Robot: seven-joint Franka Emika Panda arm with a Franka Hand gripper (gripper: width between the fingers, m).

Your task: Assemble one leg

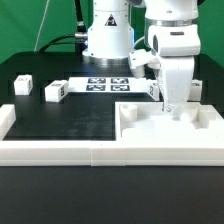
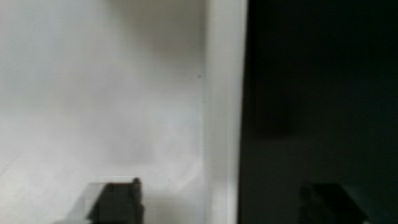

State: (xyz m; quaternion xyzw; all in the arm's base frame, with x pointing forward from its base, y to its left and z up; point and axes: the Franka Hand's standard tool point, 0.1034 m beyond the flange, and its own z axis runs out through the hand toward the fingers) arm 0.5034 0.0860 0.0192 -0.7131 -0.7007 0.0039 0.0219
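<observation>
Your jaws stood wide and empty over the white tray's (image 1: 128,112) rim at the frame's right. The leg (image 1: 55,92) lay middle left on the desk (image 1: 60,122), ungrasped; fetching it probably came next.

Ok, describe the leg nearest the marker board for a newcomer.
Find the marker board on the black table. Just off its end on the exterior view's left lies the leg. Another leg lies farther out that way.
</observation>
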